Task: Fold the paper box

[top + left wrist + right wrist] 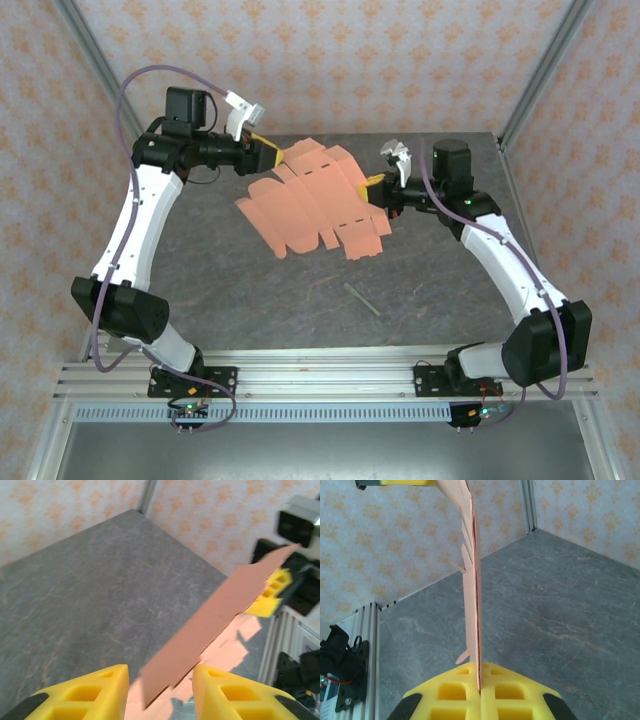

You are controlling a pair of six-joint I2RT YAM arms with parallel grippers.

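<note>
Sheet: your paper box point(315, 205), a salmon-orange piece of thin die-cut card with tabs, is one flat sheet. It hangs tilted in the air above the far half of the surface, between the two grippers.

Done: as far as you can see, nothing is folded. No wall stands up and no tab is tucked. From the right wrist the card reads as one straight plane, edge-on.

Left to do: every crease, wall and tab. I judge you are at the very start.

Left gripper: the left gripper point(159, 670), with yellow blocky fingers, is partly open. The sheet's far-left corner sits in the gap, touching neither finger that you can see, so it grips nothing.

Right gripper: the right gripper point(480, 672) has its yellow fingers pressed together on the sheet's right edge. It alone carries the card.

Surface: a dark grey, stone-patterned table top point(250, 290). A thin greenish stick point(362, 298) lies flat toward the near edge, right of the middle, well apart from the sheet.

Room: pale walls with an orange floral print point(350, 60), metal frame posts point(540, 75) at the far corners, and an aluminium rail point(330, 380) along the near edge carrying both arm bases.
</note>
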